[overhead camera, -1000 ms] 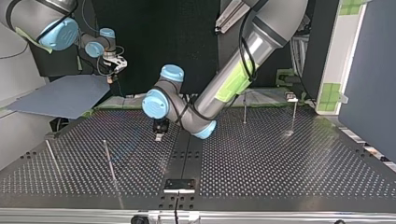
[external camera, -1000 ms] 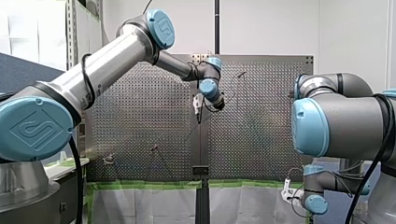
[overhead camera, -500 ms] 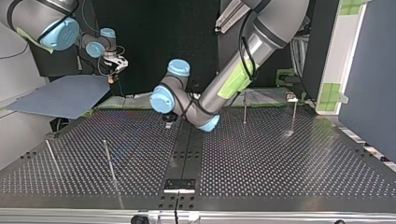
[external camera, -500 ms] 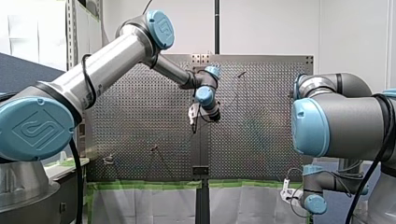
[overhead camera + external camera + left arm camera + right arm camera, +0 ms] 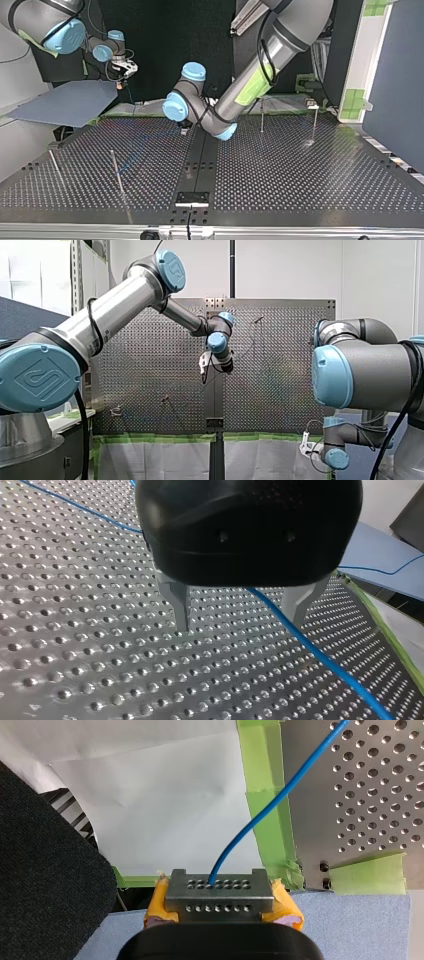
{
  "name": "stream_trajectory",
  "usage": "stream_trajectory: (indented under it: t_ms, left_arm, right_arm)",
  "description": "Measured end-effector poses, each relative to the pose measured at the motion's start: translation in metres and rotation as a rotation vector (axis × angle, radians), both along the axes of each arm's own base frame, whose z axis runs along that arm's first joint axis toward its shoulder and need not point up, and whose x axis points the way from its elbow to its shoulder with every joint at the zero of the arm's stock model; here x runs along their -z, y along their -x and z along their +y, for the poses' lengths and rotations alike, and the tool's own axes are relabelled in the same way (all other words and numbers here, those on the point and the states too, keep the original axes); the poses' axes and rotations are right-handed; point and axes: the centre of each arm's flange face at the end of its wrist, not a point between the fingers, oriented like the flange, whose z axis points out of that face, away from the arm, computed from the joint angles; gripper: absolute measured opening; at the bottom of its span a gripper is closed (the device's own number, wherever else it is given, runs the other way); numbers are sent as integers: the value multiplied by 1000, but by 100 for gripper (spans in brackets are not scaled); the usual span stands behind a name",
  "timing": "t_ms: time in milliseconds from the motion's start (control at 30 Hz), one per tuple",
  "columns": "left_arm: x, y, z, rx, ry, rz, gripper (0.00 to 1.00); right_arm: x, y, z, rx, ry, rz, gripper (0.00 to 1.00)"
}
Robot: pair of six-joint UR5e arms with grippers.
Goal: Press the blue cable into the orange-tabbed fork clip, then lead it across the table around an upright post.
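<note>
The blue cable (image 5: 320, 655) lies on the perforated table (image 5: 75, 645) and passes between the two grey metal fingers (image 5: 179, 602) of my left gripper (image 5: 240, 620). That black gripper is open, low over the table, and the cable is not pinched. In the top view my left gripper (image 5: 184, 131) sits near the table's far middle, and in the front view (image 5: 202, 365) it points down at the plate. My right gripper (image 5: 217, 892), with yellow pads, is shut on the cable's end off the table's edge (image 5: 122, 70). I cannot pick out the orange-tabbed clip.
Thin upright posts stand at the top view's far right (image 5: 261, 115) (image 5: 315, 122) and near left (image 5: 116, 170) (image 5: 55, 167). A black bracket (image 5: 191, 198) sits at the near edge's middle. Green tape (image 5: 262, 810) lines the table edge beside a blue-grey board (image 5: 70, 102).
My left gripper has drawn back toward the top view's far edge and a little to its right; in the front view it moved down and left. My right arm has stayed still.
</note>
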Motion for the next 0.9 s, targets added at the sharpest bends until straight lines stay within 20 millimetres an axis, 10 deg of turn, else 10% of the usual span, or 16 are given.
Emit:
stream_trajectory:
  t_ms: [900]
  left_arm:
    - [-54, 47, 3, 59, 13, -42, 90]
  right_arm:
    - [0, -2, 1, -8, -1, -2, 0]
